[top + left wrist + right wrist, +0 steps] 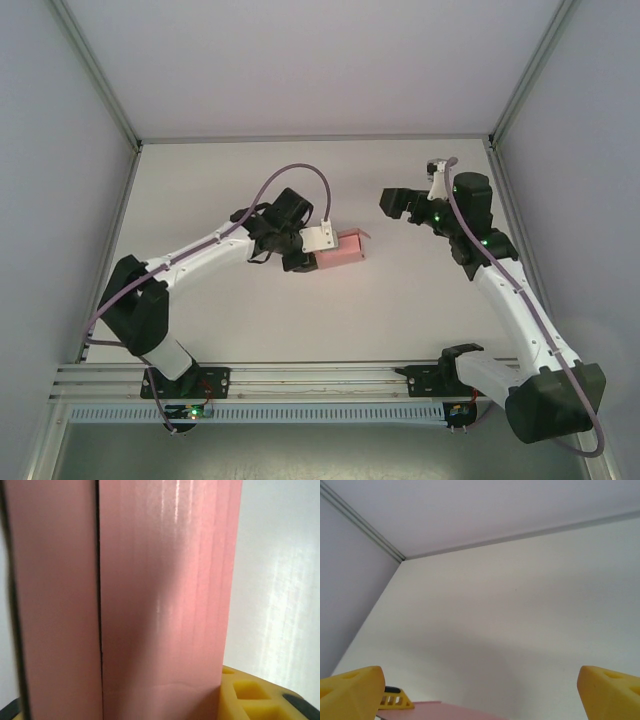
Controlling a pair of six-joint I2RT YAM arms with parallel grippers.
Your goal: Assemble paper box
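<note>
The pink paper box lies as a small folded rectangular box near the table's middle, with a small flap sticking up at its right end. My left gripper is shut on its left end. In the left wrist view the paper box stands between the fingers, a dark seam running down it, and one yellow finger presses against its right side. My right gripper hovers open to the right of the box, apart from it. In the right wrist view the yellow fingertips of the right gripper stand wide apart above the box's pink edge.
The white table is bounded by grey walls at the left, back and right. A metal rail with both arm bases runs along the near edge. A purple cable loops above the left wrist.
</note>
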